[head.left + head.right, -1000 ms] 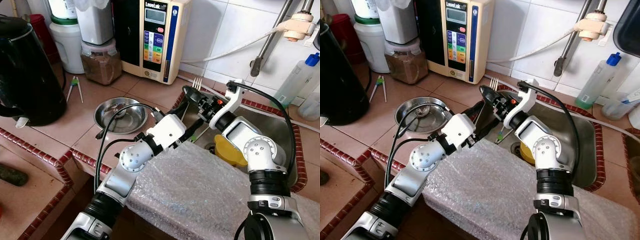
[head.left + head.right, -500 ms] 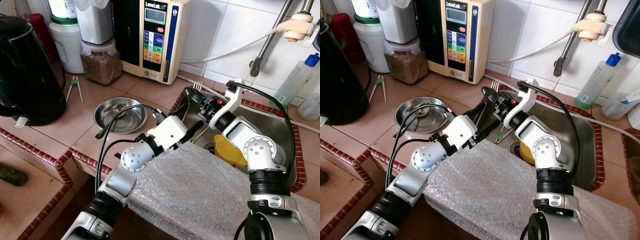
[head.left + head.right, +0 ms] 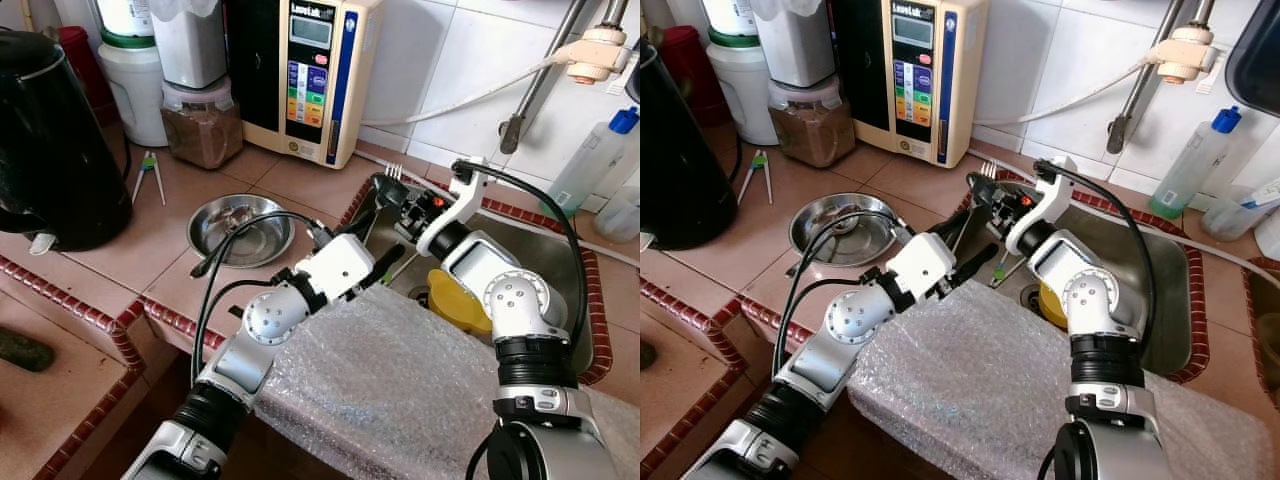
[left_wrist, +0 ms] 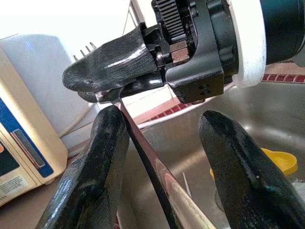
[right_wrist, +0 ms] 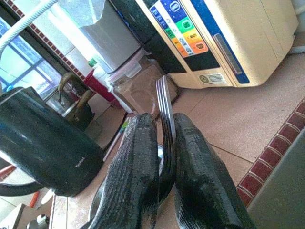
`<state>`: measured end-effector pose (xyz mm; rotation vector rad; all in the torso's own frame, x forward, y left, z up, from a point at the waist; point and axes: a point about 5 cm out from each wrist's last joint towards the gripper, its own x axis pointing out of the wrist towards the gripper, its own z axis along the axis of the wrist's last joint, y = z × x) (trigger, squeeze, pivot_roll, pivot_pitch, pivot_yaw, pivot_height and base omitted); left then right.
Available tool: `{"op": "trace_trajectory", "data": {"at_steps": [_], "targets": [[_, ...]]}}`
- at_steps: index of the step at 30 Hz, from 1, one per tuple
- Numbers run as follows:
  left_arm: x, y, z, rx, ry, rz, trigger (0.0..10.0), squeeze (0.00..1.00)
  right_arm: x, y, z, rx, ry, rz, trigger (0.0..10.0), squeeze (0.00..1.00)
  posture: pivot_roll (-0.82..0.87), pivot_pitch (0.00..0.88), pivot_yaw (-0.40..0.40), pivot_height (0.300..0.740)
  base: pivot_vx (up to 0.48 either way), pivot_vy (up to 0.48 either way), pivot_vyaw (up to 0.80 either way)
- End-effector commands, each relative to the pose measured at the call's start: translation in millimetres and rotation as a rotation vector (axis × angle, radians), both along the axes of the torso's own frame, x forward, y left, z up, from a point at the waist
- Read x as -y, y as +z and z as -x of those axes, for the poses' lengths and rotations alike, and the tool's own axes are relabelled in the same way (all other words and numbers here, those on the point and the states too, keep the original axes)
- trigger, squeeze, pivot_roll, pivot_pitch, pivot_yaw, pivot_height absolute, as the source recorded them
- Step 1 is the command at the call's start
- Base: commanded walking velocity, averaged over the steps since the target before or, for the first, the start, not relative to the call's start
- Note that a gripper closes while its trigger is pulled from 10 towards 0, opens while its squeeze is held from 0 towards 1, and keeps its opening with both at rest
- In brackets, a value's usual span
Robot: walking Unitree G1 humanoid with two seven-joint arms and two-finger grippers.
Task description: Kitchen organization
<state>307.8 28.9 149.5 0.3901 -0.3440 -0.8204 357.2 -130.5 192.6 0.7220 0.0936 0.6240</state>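
Observation:
A metal fork stands nearly upright over the left rim of the steel sink, tines up. My right gripper is shut on it just below the tines; in the right wrist view the fork is pinched between the two black fingers. My left gripper is open just below, its fingers either side of the fork's handle, one finger close beside it. From the head view the left gripper sits at the sink's near-left corner.
A steel bowl lies on the tiled counter to the left. A black kettle, a jar and a water machine line the back. A yellow item lies in the sink. Bubble wrap covers the near edge.
My left gripper has hardly moved, still around the fork's handle. The right gripper and the fork have hardly moved.

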Motion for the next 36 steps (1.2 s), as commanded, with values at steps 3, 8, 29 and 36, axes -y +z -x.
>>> {"op": "trace_trajectory", "data": {"at_steps": [3,8,29,36], "targets": [[0.2,13.1,-4.0,0.057,-0.007,0.021,0.0,0.00,18.8,3.5,-2.6,0.026,-0.086,0.066,0.0,0.00,-0.07,0.000,-0.094,0.740,0.000,0.000,0.00],[1.2,11.5,-4.5,0.041,-0.021,0.020,1.0,0.00,20.0,2.7,-3.4,0.018,-0.094,0.070,0.0,0.00,-0.07,0.000,-0.096,0.740,0.000,0.000,0.00],[-4.2,8.2,-5.6,-0.055,-0.009,0.091,10.0,1.00,60.8,2.8,-17.3,0.081,-0.357,0.344,0.0,0.00,-0.07,0.000,-0.089,0.740,0.000,0.000,0.00],[-11.7,-0.7,-3.0,-0.164,-0.012,0.107,10.0,1.00,88.5,-22.5,-16.2,0.045,-0.434,0.613,0.0,0.00,-0.06,0.000,-0.081,0.740,0.000,0.000,0.00]]}}
